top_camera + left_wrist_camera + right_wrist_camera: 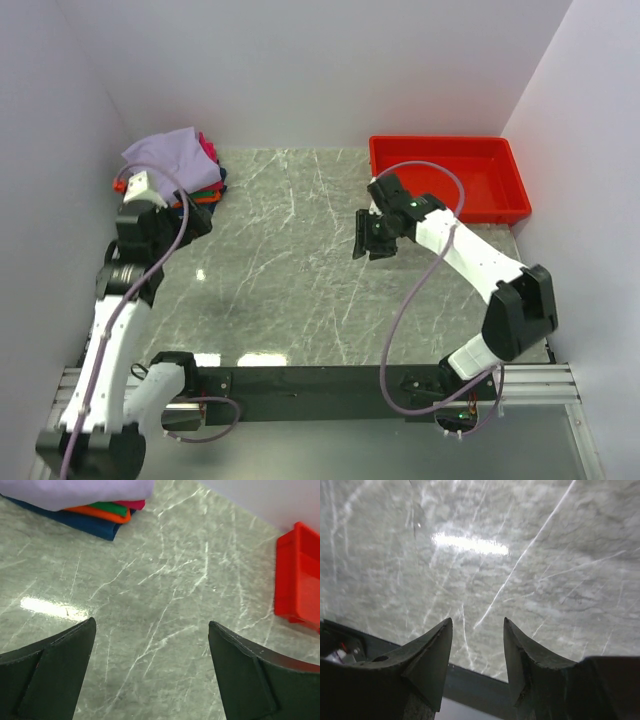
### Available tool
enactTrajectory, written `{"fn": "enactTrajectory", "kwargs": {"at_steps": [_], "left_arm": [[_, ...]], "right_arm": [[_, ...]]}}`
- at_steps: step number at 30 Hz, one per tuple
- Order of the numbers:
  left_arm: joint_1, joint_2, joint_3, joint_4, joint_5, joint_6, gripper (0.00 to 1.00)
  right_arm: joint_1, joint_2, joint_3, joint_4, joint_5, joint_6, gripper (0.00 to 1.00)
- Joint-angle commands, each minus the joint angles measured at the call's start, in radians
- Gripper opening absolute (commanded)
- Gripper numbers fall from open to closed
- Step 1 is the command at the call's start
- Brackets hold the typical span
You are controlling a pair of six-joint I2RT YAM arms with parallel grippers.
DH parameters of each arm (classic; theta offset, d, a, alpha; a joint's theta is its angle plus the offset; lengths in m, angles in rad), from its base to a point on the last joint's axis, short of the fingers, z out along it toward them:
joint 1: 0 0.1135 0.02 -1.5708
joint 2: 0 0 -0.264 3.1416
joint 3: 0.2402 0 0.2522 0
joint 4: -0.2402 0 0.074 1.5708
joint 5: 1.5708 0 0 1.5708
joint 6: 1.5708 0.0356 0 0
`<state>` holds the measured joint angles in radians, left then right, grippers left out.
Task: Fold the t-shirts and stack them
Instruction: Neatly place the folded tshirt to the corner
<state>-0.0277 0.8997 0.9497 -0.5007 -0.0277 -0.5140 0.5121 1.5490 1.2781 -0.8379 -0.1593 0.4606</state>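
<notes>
The t-shirts sit in a pile at the far left corner of the marble table [290, 270], close to the left wall. The pale lavender shirt [162, 155] lies on top and covers most of the pile. Under it the folded edges of the magenta shirt [131, 503], the green shirt [107, 506], the orange shirt [102, 513] and the dark blue shirt [90, 524] peek out, the blue one lowest. The left gripper [150, 625] hangs just on the near side of the pile, its fingers spread wide with only bare tabletop between them. The right gripper [477, 622] hovers over the middle of the table, its jaws partly apart and holding nothing. A red tray [435, 141] stands at the far right.
</notes>
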Motion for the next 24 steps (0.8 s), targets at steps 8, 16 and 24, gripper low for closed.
{"fn": "enactTrajectory", "kwargs": {"at_steps": [8,16,24], "left_arm": [[-0.014,-0.189,-0.097,-0.09,0.018,-0.024,0.99],[-0.028,-0.268,-0.132,-0.052,0.049,-0.029,0.99],[-0.029,-0.242,-0.129,-0.041,0.054,-0.006,0.99]], "right_arm": [[-0.009,-0.222,-0.164,0.181,0.07,0.072,0.53],[-0.009,-0.336,-0.279,0.186,0.096,0.078,0.53],[-0.011,-0.405,-0.319,0.183,0.121,0.082,0.53]]}}
